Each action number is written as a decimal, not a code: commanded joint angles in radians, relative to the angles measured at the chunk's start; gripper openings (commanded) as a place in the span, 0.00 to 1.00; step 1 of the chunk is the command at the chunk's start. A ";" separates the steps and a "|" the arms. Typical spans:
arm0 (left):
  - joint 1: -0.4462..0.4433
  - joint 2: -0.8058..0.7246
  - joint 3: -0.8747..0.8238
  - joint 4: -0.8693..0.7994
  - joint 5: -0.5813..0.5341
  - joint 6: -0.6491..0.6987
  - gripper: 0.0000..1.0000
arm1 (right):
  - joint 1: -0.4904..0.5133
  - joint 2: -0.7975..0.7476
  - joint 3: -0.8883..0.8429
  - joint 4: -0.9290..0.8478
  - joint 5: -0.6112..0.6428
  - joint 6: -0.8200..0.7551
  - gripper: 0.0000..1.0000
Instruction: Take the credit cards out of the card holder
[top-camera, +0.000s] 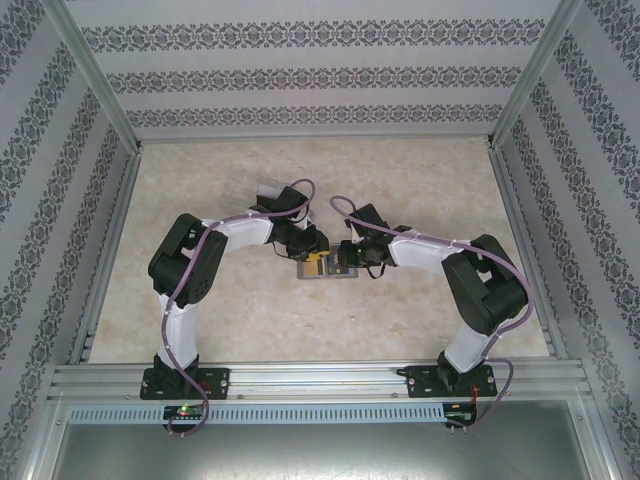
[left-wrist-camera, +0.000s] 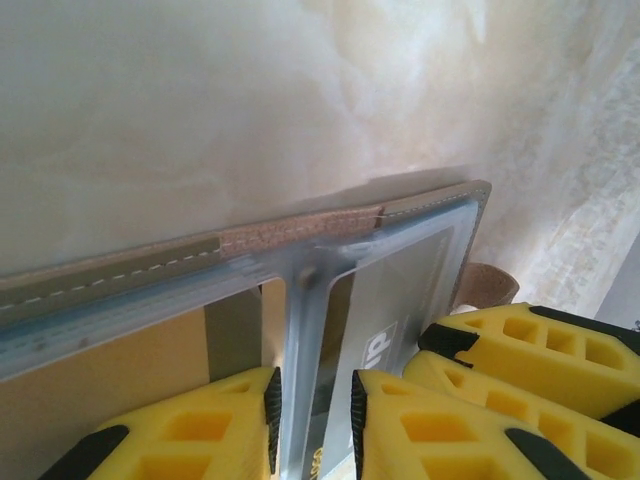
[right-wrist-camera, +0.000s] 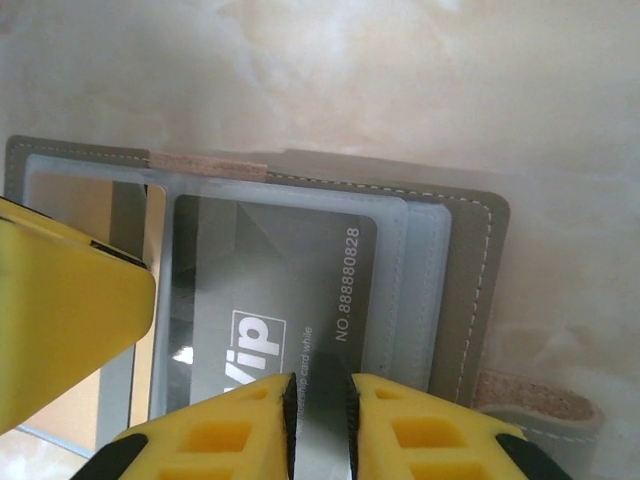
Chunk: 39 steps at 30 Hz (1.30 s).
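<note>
The grey card holder lies open at the table's middle, its stitched cover and its edge seen up close. A grey VIP credit card sits in a clear sleeve on the right panel. My right gripper is closing on that card's near edge. My left gripper straddles the clear plastic leaf at the spine, the grey card just beside it. A tan-gold card shows under the left sleeve. The two grippers almost touch over the holder.
The holder's brown strap tab sticks out past its right edge. Patterned walls and metal rails box in the marbled table. A small pale object lies behind the left arm.
</note>
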 joint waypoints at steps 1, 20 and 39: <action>0.003 0.028 0.022 -0.049 0.011 0.023 0.27 | 0.002 0.024 0.027 -0.042 -0.019 -0.004 0.23; 0.017 -0.005 0.005 0.056 0.119 0.052 0.21 | -0.019 0.079 0.056 -0.095 -0.018 0.011 0.22; 0.029 -0.059 -0.044 0.062 0.140 0.094 0.11 | -0.029 0.099 0.065 -0.115 0.005 0.010 0.22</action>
